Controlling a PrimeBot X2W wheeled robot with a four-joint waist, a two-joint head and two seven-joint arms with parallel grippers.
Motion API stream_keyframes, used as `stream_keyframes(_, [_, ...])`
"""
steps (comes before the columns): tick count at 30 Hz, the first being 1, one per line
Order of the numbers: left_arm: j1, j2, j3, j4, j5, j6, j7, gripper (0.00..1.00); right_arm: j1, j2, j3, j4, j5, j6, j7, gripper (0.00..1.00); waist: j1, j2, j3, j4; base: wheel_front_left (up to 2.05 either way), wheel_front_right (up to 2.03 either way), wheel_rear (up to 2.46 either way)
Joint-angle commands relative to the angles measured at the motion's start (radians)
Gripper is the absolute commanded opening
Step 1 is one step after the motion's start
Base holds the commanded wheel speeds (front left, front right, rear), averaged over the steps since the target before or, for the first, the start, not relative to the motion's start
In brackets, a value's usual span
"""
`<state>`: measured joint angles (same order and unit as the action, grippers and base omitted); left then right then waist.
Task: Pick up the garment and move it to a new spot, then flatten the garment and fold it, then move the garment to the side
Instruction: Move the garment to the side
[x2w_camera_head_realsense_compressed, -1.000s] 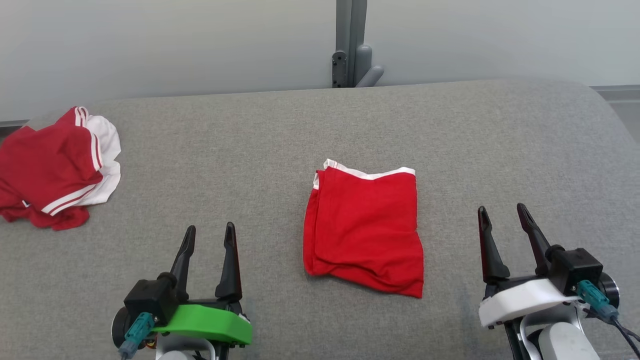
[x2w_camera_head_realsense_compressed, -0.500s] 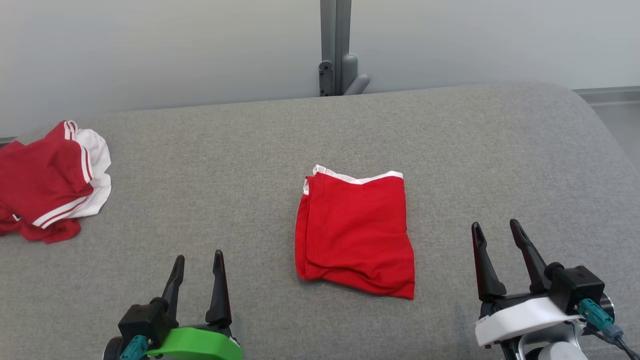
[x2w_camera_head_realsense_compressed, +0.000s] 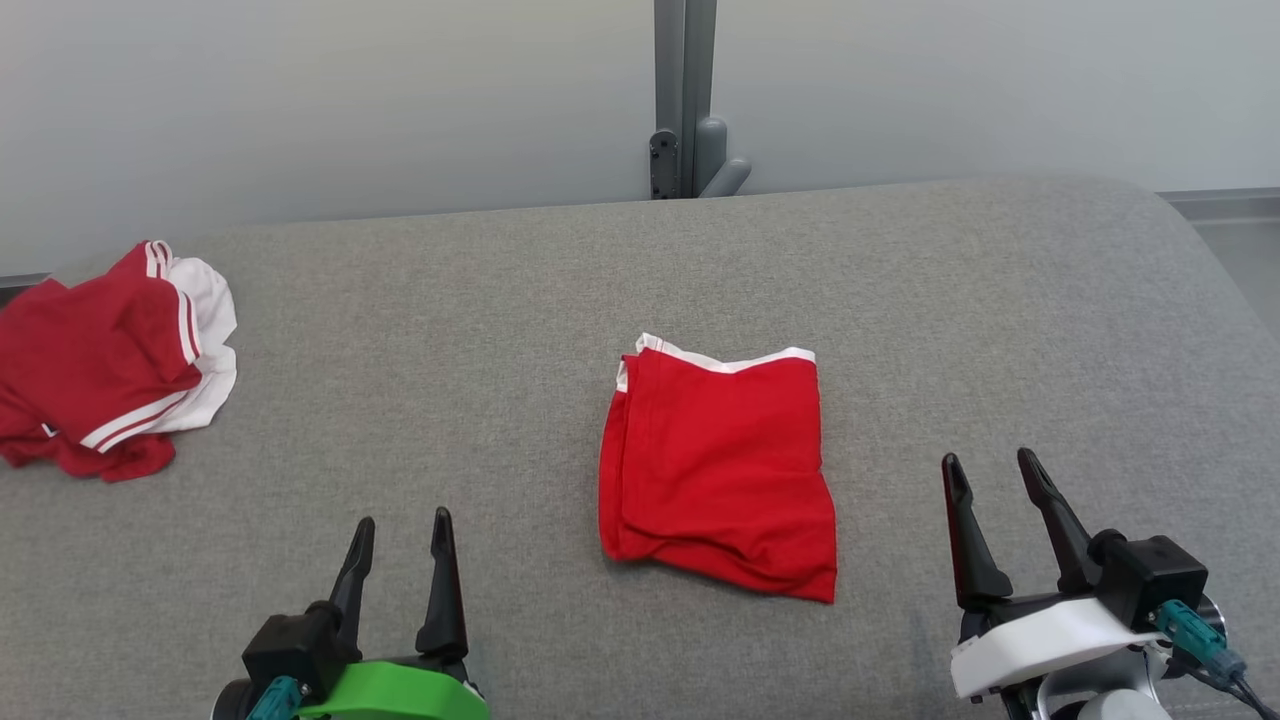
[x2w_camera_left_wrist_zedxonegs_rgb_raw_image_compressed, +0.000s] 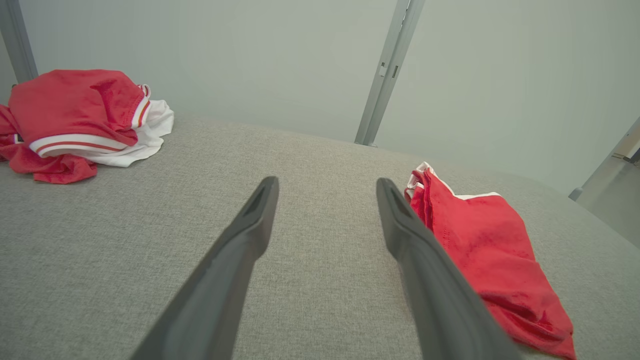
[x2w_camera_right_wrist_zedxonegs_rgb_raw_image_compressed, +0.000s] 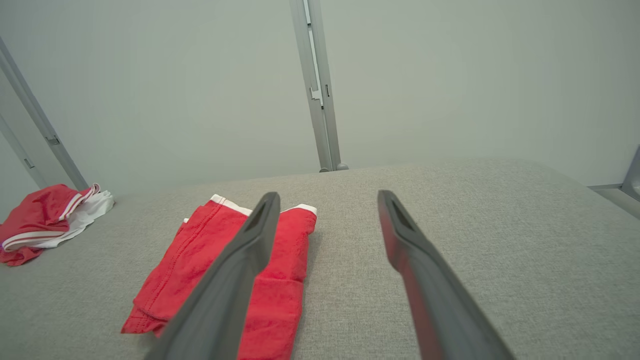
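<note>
Lying crumpled at the far left of the grey fabric counter (x2w_camera_head_realsense_compressed: 450, 330) is a red-and-white garment (x2w_camera_head_realsense_compressed: 110, 360). The left tool (x2w_camera_head_realsense_compressed: 402, 520) hovers, fingers apart and empty. The folded red shorts (x2w_camera_head_realsense_compressed: 715, 470) rest mid-counter. The right tool (x2w_camera_head_realsense_compressed: 988, 458), likewise spread, grips nothing.

Grey fabric surface (x2w_camera_head_realsense_compressed: 420, 330), folded red garment (x2w_camera_head_realsense_compressed: 715, 470) at its middle, crumpled red-and-white clothes (x2w_camera_head_realsense_compressed: 105, 360) far left of the garment

One folded garment (x2w_camera_head_realsense_compressed: 718, 470), one red-and-white heap (x2w_camera_head_realsense_compressed: 105, 360), maybe several pieces, one left tool (x2w_camera_head_realsense_compressed: 402, 517), one right tool (x2w_camera_head_realsense_compressed: 988, 458)
</note>
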<state>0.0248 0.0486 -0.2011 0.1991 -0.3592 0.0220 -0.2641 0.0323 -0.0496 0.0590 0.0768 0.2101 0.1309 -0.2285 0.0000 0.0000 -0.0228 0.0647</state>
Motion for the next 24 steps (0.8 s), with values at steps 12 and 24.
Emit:
stream_keyframes(12, [-0.026,0.004,-0.024,-0.004,0.008,0.001,0.0,1.0,-0.152,-0.06,-0.004,0.181,0.009,0.0,0.165,1.0,0.0,0.0,0.043,0.053,0.0,0.0,0.0])
stream_keyframes(24, [-0.076,0.003,-0.026,-0.009,0.008,-0.002,0.0,1.0,-0.38,-0.149,0.148,0.479,0.277,0.0,0.347,1.0,0.0,0.0,0.12,0.169,0.0,0.0,0.0])
